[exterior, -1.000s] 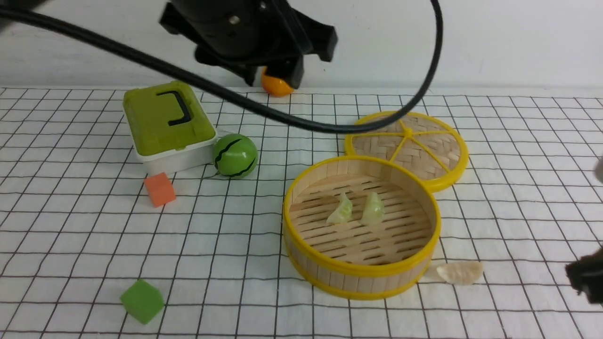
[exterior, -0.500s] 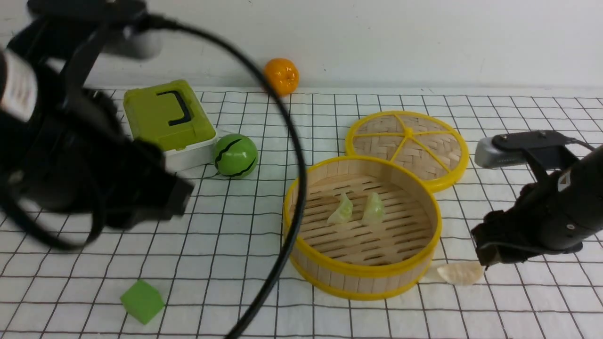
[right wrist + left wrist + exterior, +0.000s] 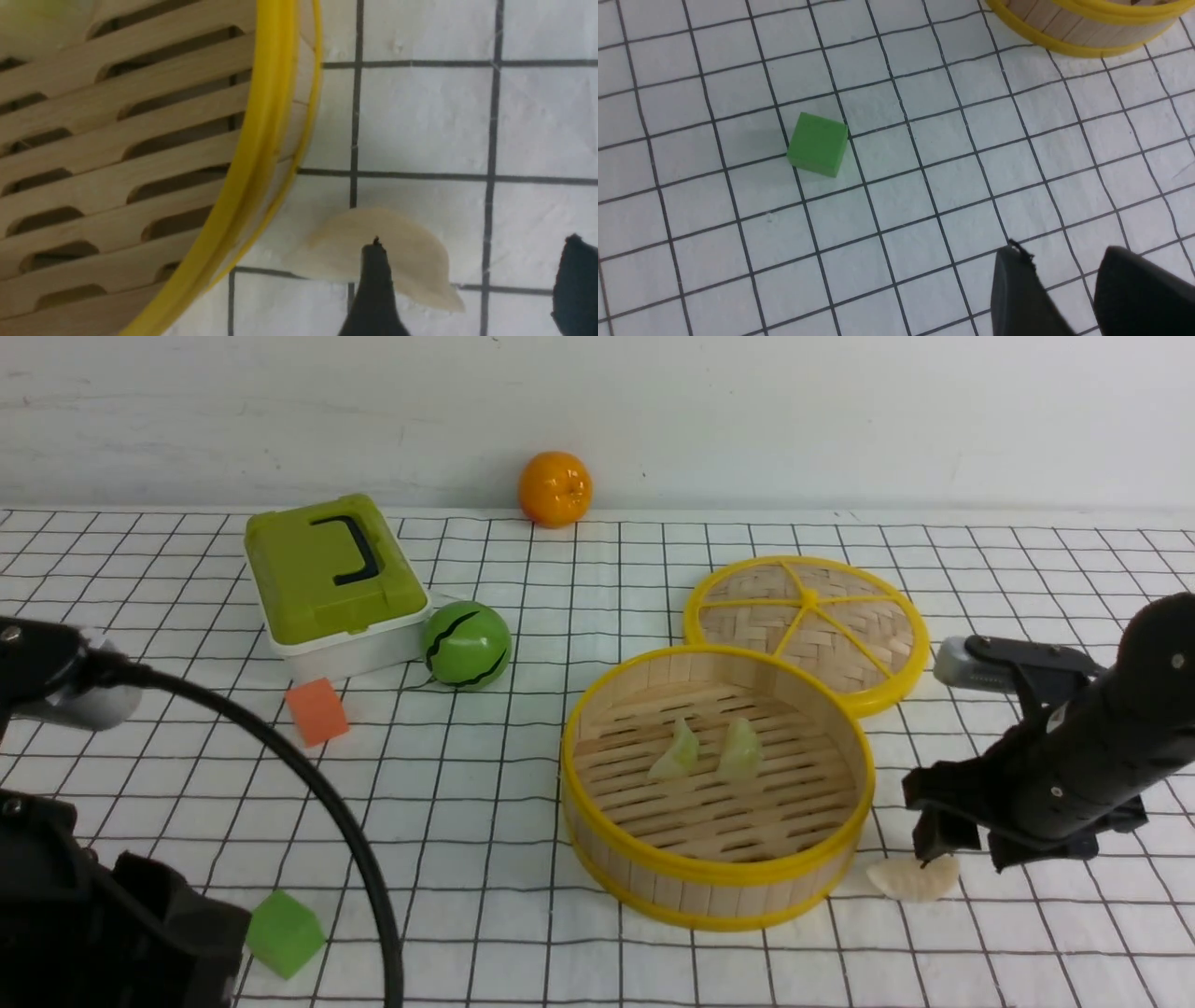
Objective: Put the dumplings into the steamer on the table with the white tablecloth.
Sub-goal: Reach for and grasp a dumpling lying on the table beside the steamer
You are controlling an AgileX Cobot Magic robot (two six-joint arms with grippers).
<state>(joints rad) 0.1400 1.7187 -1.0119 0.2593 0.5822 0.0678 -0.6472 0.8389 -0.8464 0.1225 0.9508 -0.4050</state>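
The bamboo steamer point(image 3: 719, 875) stands on the white tablecloth point(image 3: 485, 775) right of centre, with two pale green dumplings point(image 3: 676, 751) point(image 3: 739, 749) on its slatted floor. A whitish dumpling point(image 3: 910, 882) lies on the cloth just outside the steamer's front right wall. My right gripper point(image 3: 966, 857) hangs open directly over it. In the right wrist view one fingertip point(image 3: 373, 280) overlaps the dumpling point(image 3: 416, 261) and the other stands well clear, away from the steamer rim point(image 3: 261, 140). My left gripper point(image 3: 1063, 252) is open over bare cloth, with nothing between its fingers.
A green cube point(image 3: 283, 933) point(image 3: 817, 144) lies front left beside the left arm and its black cable point(image 3: 308, 803). Farther back are an orange cube point(image 3: 317, 711), a green-lidded box point(image 3: 331, 583), a green ball point(image 3: 466, 645), an orange point(image 3: 555, 488) and the woven lid point(image 3: 808, 630).
The left arm swung from the back of the table down to the front left corner. The right arm came in from the right and lowered its gripper over the whitish dumpling.
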